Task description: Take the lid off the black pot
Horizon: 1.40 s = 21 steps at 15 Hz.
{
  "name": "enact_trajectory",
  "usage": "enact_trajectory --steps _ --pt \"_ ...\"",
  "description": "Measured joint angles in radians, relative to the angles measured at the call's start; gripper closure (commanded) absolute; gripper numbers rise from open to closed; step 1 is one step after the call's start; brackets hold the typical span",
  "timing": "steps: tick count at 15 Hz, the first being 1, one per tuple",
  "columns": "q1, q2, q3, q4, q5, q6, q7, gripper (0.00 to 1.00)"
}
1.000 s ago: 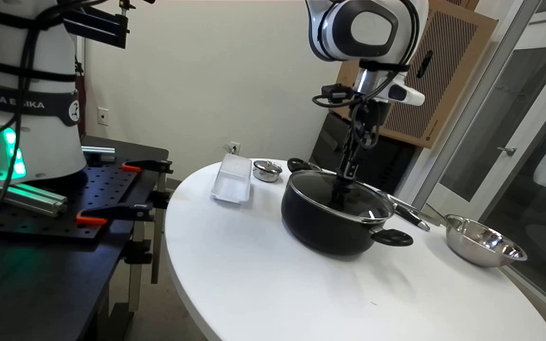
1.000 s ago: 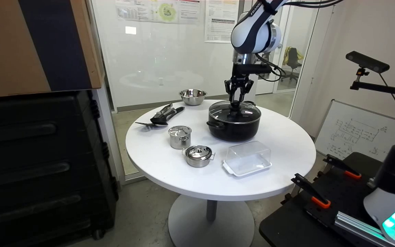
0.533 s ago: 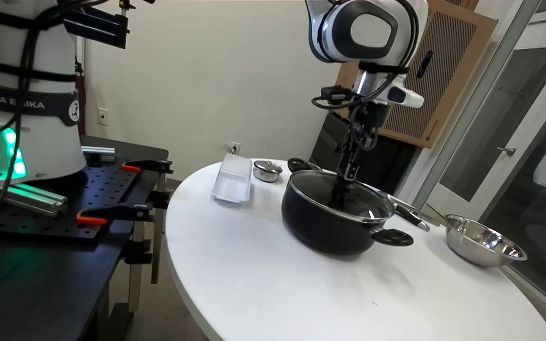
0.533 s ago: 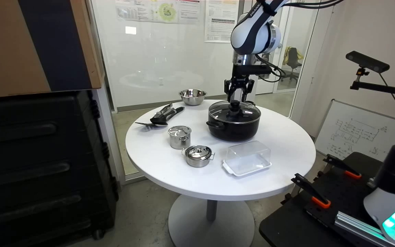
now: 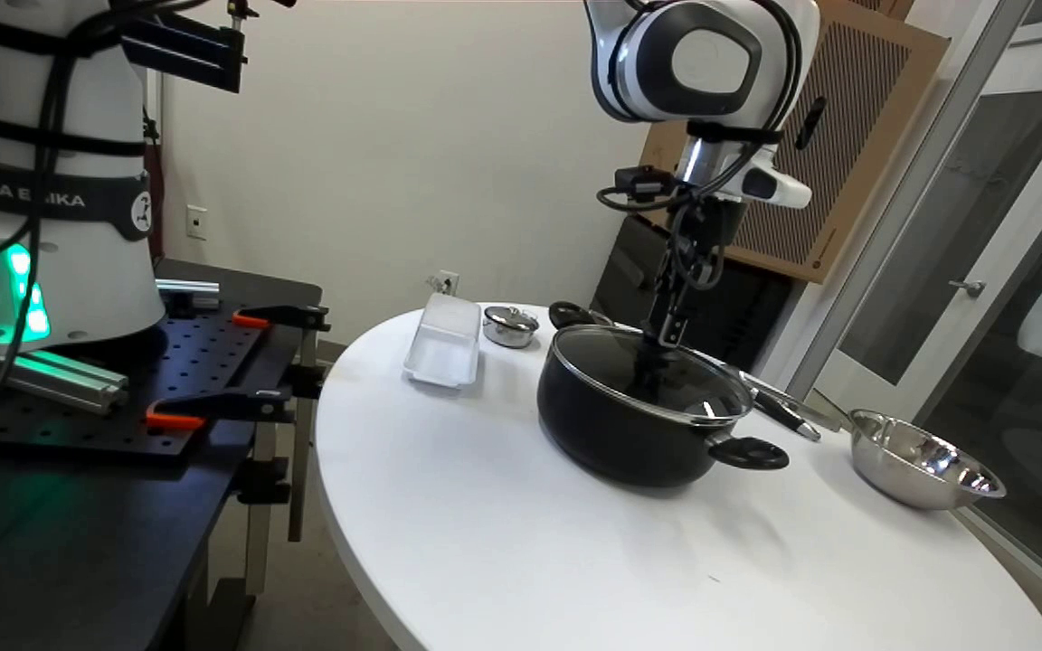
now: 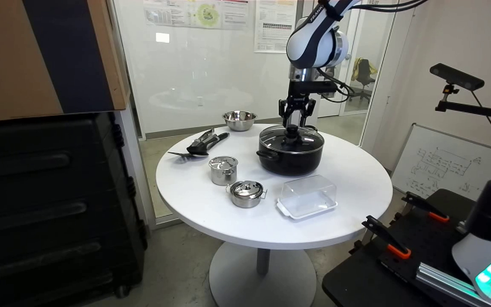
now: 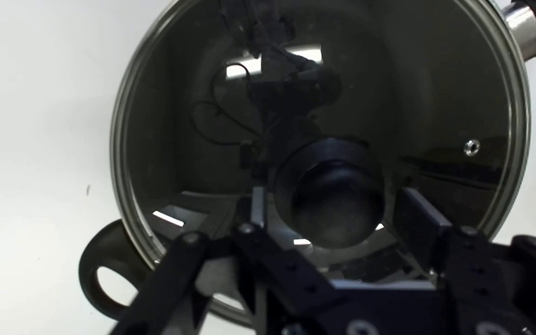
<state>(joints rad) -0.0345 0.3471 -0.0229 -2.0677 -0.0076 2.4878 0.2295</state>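
Note:
The black pot (image 5: 611, 438) stands upright on the white table; it also shows in an exterior view (image 6: 292, 165). The clear glass lid (image 5: 598, 362) rests flat on it, metal rim against the pot's rim, and fills much of the wrist view (image 7: 193, 116). Its black knob (image 7: 338, 209) lies between my fingers in the wrist view, with a gap on each side. My gripper (image 7: 341, 210) points down, open and holding nothing. In both exterior views the fingertips (image 6: 294, 123) are close above or beside the knob; their exact height against it is hard to tell.
A clear-covered white container (image 6: 307, 200) and two small steel pots (image 6: 223, 171) (image 6: 246, 196) stand near the pot. Black utensils (image 6: 205, 143) and a steel bowl (image 6: 239, 121) lie across the table (image 6: 352, 187). The pot's side handle (image 5: 750, 454) sticks out.
My fingers have spread a little wider around the knob since one second ago. In the last half second the arm has hardly moved. The pot and lid have not moved.

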Motion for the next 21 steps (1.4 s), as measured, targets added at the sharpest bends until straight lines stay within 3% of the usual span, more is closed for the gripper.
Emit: enact_trajectory --steps 2,9,13,17,21 --pt "0.001 0.004 0.001 0.002 0.001 0.0 0.0 0.76" --pt "0.002 0.005 0.0 0.012 0.007 -0.013 0.0 0.76" --pt "-0.011 -0.022 0.016 0.013 0.114 -0.035 -0.058 0.76" --pt "-0.028 -0.163 0.027 0.008 0.221 -0.097 -0.14 0.76" --pt "-0.04 -0.319 0.007 -0.021 0.237 -0.181 -0.172 0.76"
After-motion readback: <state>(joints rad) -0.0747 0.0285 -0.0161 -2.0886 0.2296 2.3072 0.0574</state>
